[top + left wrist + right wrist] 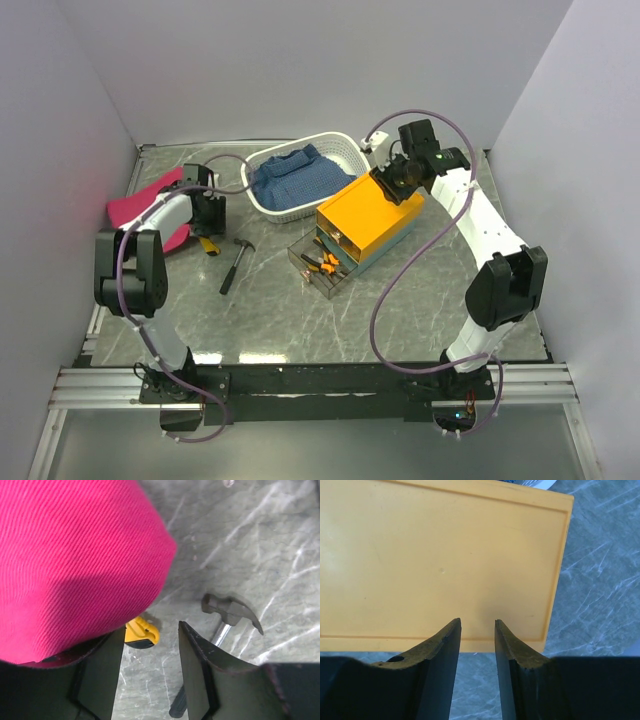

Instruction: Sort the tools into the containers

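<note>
Lining up your left gripper [151,628], spread, over yellow tool [141,633] at its fingertips: drop straight. Pink cloth [75,555] crowds one finger, hammer [231,611] lies beyond other. Your right gripper [477,622], slightly parted, empty, hovers over box [440,555] lid. Drawer [312,281] beyond it, pulled out, holds orange tools [324,263].

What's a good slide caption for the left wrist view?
Left end effector open over the marble table: yellow tool ahead between its fingers, hammer at right, pink cloth at left.
</note>
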`<state>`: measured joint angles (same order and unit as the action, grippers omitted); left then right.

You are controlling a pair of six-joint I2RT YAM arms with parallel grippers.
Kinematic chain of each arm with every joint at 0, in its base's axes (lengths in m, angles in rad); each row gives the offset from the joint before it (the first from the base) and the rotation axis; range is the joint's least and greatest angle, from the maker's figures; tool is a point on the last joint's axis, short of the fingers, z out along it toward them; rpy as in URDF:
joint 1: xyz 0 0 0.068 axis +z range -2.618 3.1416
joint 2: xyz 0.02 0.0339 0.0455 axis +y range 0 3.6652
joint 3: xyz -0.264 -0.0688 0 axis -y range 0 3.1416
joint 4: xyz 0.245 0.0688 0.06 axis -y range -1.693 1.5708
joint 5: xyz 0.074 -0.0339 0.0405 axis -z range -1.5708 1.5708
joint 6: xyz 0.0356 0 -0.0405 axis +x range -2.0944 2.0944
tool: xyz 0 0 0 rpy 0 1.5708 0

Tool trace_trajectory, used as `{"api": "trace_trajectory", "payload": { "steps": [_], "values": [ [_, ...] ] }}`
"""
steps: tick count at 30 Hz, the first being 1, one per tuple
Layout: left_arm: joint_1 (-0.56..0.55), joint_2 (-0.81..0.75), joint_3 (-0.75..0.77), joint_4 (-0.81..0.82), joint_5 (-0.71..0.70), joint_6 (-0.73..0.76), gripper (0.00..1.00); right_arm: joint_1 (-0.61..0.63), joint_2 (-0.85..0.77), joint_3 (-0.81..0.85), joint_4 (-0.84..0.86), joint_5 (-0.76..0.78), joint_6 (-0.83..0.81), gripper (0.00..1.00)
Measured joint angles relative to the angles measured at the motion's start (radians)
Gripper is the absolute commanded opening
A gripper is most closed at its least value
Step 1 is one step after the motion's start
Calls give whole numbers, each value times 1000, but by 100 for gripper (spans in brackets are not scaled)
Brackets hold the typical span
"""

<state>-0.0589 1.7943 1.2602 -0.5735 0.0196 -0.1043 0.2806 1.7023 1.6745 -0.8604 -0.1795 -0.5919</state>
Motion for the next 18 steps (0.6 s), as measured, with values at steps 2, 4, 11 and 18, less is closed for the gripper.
{"api": "trace_trajectory", "payload": {
  "steps": [2,4,11,18],
  "values": [
    [1,-7,-14,8,-19,-25,54,0,0,-4,0,0,0,41],
    [1,-17,-41,9,-42,-48,55,0,0,-5,0,0,0,41],
    [1,10,-58,14,-109,-82,54,0,0,-5,0,1,0,41],
    [1,68,-43,21,-117,-97,35,0,0,-10,0,3,-2,41]
  ]
}}
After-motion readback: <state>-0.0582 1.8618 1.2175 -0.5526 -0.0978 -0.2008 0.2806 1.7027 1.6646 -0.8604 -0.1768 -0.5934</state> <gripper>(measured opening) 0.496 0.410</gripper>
